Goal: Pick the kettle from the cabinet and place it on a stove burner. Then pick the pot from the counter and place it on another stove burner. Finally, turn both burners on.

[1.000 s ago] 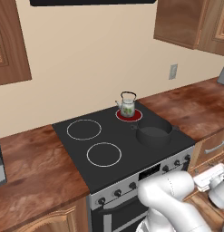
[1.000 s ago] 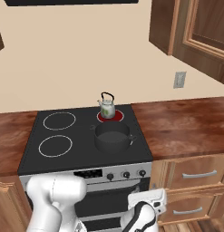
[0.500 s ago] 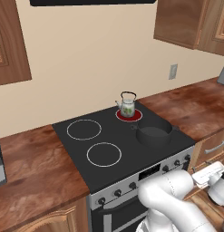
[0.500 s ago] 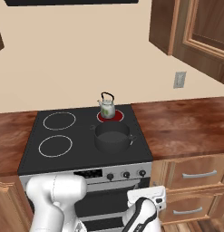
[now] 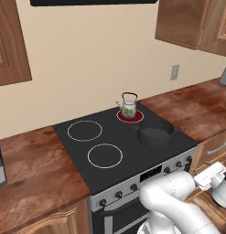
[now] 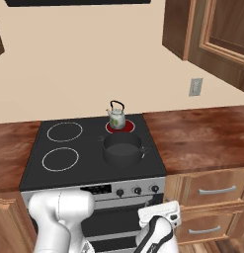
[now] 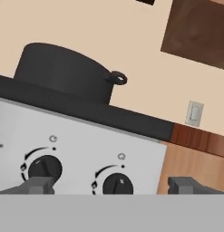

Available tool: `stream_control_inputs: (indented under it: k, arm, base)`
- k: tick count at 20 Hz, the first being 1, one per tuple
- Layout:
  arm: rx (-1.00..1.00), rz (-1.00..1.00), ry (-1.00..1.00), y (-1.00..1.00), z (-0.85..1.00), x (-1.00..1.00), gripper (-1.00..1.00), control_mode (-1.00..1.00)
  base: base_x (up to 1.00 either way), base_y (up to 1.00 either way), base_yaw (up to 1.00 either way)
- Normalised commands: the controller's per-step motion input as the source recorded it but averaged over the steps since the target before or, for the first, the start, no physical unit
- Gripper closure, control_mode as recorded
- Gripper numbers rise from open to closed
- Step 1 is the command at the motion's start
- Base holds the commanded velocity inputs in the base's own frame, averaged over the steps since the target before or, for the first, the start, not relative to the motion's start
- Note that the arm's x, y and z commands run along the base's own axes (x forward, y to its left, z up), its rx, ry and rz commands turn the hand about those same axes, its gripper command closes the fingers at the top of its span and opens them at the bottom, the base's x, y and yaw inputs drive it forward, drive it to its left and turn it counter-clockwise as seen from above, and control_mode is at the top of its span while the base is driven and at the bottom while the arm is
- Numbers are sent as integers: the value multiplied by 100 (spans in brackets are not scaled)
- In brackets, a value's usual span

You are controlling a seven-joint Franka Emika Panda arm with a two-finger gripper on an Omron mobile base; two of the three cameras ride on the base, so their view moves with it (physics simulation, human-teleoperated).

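The kettle (image 5: 128, 109) (image 6: 116, 117) stands on the rear right burner (image 5: 137, 116), which glows red. On the front right burner sits the dark pot (image 5: 155, 134) (image 6: 122, 148) (image 7: 63, 74); no glow shows around it. My gripper (image 7: 112, 186) is open, low in front of the range's steel panel and apart from it. One knob (image 7: 119, 183) lies between its fingertips in the hand view, and another knob (image 7: 44, 168) is beside the left one. The cabinet is in view.
The two left burners (image 5: 104, 155) (image 6: 60, 159) are bare white rings. Reddish-brown counter (image 5: 32, 169) (image 6: 202, 138) flanks the range, with drawers (image 6: 217, 190) to its right. A wall outlet (image 6: 195, 87) and dark panelled cabinets (image 5: 187, 23) hang above.
My hand has crept slightly up and toward the range front. Kettle and pot have not moved, and the jaws stay equally wide.
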Motion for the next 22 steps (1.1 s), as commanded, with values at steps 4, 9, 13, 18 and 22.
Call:
stream_control_inputs:
  k: [4, 9, 13, 18, 22]
  arm:
    - [3, 4, 4, 6, 0, 14, -100, -100]
    - [4, 3, 6, 2, 0, 26, -100, -100]
    - [3, 1, 6, 0, -2, 25, -100, -100]
    - [0, 1, 2, 0, -6, 15, -100, -100]
    - [0, 0, 2, 0, -6, 14, -100, -100]
  base:
    - [0, 0, 0]
    - [0, 0, 0]
    - [0, 0, 0]
    - [0, 0, 0]
    - [0, 0, 0]
